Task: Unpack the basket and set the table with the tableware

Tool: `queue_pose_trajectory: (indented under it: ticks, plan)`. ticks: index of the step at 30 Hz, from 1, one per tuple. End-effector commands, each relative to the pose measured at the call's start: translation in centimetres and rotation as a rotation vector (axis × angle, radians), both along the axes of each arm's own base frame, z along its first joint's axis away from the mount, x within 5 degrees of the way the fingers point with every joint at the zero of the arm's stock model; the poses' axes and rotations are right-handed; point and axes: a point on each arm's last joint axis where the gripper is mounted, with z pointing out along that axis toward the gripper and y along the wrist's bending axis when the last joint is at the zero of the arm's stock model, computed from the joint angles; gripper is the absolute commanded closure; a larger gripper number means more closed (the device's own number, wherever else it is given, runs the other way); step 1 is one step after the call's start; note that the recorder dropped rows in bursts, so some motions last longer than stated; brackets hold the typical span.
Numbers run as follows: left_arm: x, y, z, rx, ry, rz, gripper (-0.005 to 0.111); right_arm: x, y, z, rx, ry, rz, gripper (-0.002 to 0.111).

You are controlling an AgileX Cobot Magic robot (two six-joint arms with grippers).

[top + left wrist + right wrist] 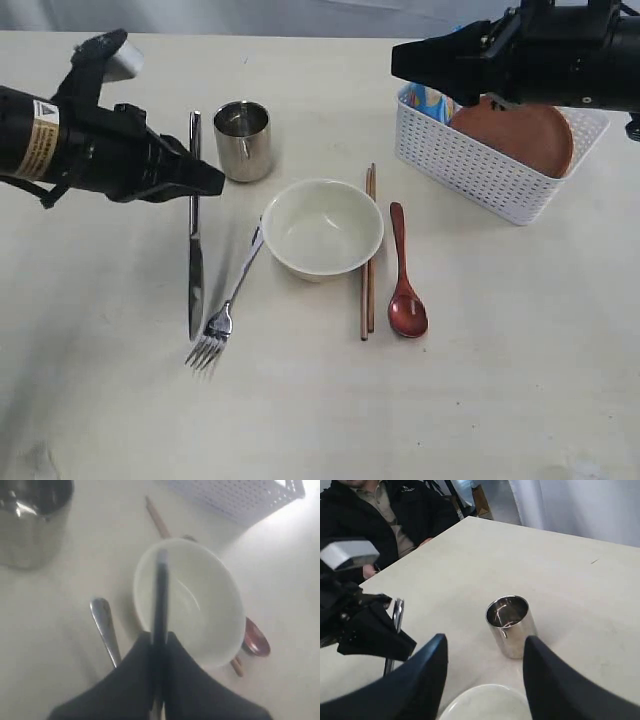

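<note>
Here the left fingers (207, 181) are closed tight on the knife (195, 265), gripping it in its upper half, just below the handle end. In the left wrist view the knife shows as a dark blurred strip running out from between the two fingers, with no gap on either side. Whether it rests on the counter (500, 380) or hangs just off it I cannot tell. In the exterior view the knife runs straight up and down the left-centre of the frame. Its handle end is beside the cup (243, 140) and its tip is low, near the fork (228, 305).

The fork lies just right of the knife on a slant, tines at the lower left and handle end against the left side of the bowl (322, 228). The bowl sits upright at the centre. The chopsticks (368, 260) lie close along its right side, and the spoon (403, 280) is just beside them, scoop end low.

The right fingers (410, 60) hang at the upper right of the frame, above the left end of the basket (470, 165). They are part open and have hold of nothing. In the right wrist view the cup shows through the gap between them, well beyond the tips. The plate (525, 135) leans tilted inside the basket, and a blue bag (428, 100) stands at the basket's left end, mostly hidden by the arm.
</note>
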Motion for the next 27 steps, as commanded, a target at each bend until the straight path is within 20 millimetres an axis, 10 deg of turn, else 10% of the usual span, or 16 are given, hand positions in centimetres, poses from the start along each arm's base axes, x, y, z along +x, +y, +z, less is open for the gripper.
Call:
queue_pose_trajectory:
  ticks: [1,12,20,27]
  plan:
    - [-0.8,0.7,3.0,0.028,-0.147,0.175,0.107,0.0,-0.2,0.2,-0.005,-0.01,-0.004,0.062]
    - [-3.0,4.1,0.8,-0.011,-0.371,0.414,0.107,0.0,-0.2,0.2,-0.005,-0.01,-0.004,0.062]
    - [-4.7,4.0,-2.2,0.245,-0.165,0.486,0.107,0.0,-0.2,0.2,-0.005,-0.01,-0.004,0.062]
    - [-4.9,1.9,0.9,0.316,0.018,0.263,0.107,0.0,-0.2,0.2,-0.004,-0.008,-0.005,0.062]
